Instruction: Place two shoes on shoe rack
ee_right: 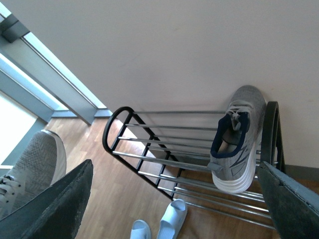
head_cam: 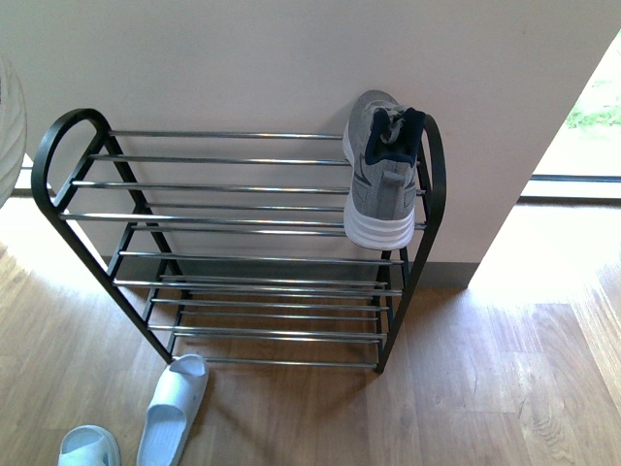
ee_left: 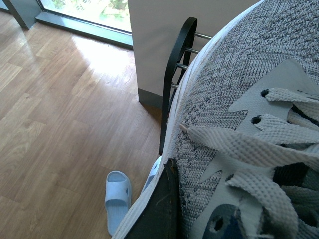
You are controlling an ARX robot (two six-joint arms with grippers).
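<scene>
The black-framed shoe rack with chrome bars stands against the wall. One grey sneaker lies on its top tier at the right end, heel toward me. It also shows in the right wrist view. My left gripper is shut on the other grey sneaker, with one dark finger pressed against its side beside the rack's end frame. That sneaker also shows in the right wrist view. My right gripper is open and empty in front of the rack. Neither gripper shows in the front view.
Two pale slide sandals lie on the wood floor in front of the rack's left end. A white object is at the far left edge. A bright floor-level window is to the right of the wall.
</scene>
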